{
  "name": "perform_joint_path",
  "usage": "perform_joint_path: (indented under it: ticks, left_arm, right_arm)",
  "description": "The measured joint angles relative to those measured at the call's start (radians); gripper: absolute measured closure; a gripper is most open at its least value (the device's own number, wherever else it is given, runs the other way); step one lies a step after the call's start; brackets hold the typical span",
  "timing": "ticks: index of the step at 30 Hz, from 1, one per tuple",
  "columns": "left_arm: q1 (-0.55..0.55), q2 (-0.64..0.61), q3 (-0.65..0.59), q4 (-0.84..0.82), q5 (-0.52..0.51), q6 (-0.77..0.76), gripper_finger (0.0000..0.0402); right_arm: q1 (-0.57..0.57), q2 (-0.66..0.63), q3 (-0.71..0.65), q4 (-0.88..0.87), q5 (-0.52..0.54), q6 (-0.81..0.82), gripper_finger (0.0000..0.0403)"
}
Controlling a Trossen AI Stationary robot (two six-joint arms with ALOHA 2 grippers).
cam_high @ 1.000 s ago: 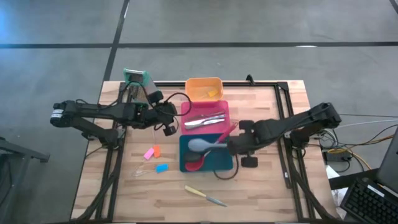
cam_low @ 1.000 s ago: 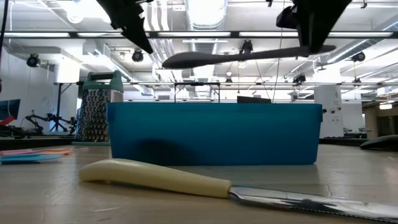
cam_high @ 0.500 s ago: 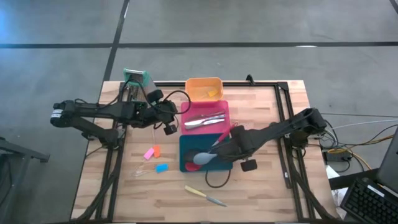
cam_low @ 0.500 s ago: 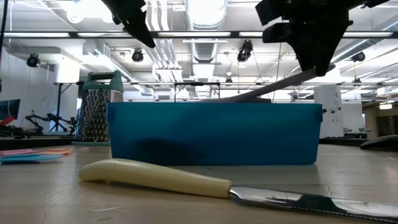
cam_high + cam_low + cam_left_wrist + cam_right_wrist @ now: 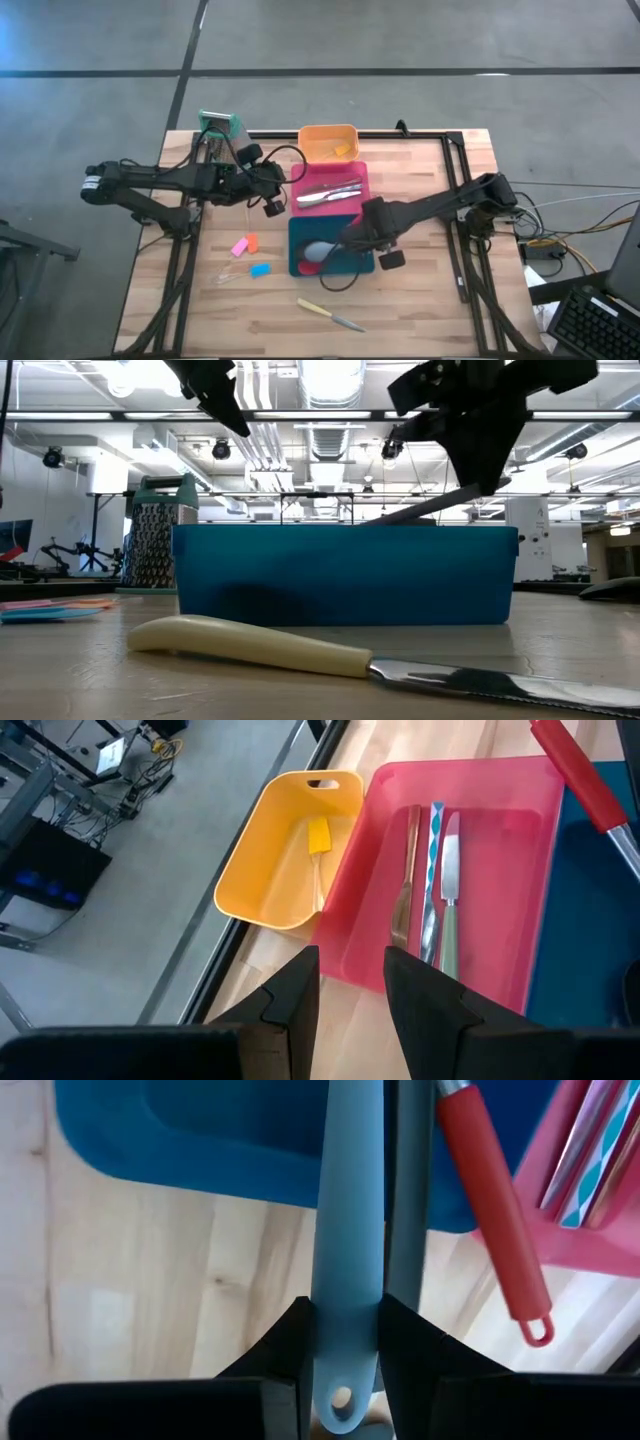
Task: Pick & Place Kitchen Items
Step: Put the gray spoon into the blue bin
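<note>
Overhead, the right gripper [image 5: 362, 232] reached over the teal tray [image 5: 363, 264], clamped on the handle of a grey spoon [image 5: 319, 251] whose bowl lay low inside that tray beside a red spoon [image 5: 309, 268]. The left gripper [image 5: 268, 192] waited just beside the pink tray [image 5: 355, 172], which held metal cutlery [image 5: 328, 193]; an orange tray [image 5: 312, 137] sat behind it. Pink and orange pieces [image 5: 243, 244], a blue piece [image 5: 260, 270] and a cream-handled knife [image 5: 329, 316] lay loose on the table [image 5: 430, 290]. A grater [image 5: 217, 126] stood at the far left corner.

Table-level view: the grey spoon's handle [image 5: 430, 506] slanted down behind the teal tray wall [image 5: 345, 575]; the knife [image 5: 300, 648] lay in front.

Left wrist view: the fingers [image 5: 295, 995] stood apart, empty, facing the orange tray [image 5: 255, 870] with a yellow piece [image 5: 318, 836] and the pink tray [image 5: 480, 790] with cutlery [image 5: 430, 885].

Right wrist view: the fingers [image 5: 280, 1345] pinched the grey handle [image 5: 348, 1230] near its hanging hole, above the teal tray [image 5: 200, 1130]; a red handle [image 5: 492, 1210] crossed alongside.

Handling note: the release would likely go best once the bowl rested on the tray floor, with the fingers opened gently and lifted straight up to avoid catching the red handle.
</note>
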Motion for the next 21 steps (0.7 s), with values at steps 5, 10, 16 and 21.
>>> perform_joint_path:
  ticks: [5,10,16,21]
  left_arm:
    - [0.000,0.000,0.000,0.000,0.000,0.000,0.0282]
    - [0.000,0.000,0.000,0.000,0.000,0.000,0.0282]
    - [0.000,0.000,0.000,0.000,0.000,0.000,0.0282]
    - [0.000,0.000,-0.001,0.000,0.000,0.000,0.0282]
  right_arm:
    - [-0.038,0.016,-0.006,0.021,-0.005,-0.030,0.0332]
    - [-0.073,0.018,-0.018,0.023,-0.016,-0.038,0.0332]
    - [-0.082,0.019,-0.019,0.041,-0.018,-0.034,0.0289]
    - [-0.082,0.019,-0.019,0.050,-0.018,-0.008,0.0218]
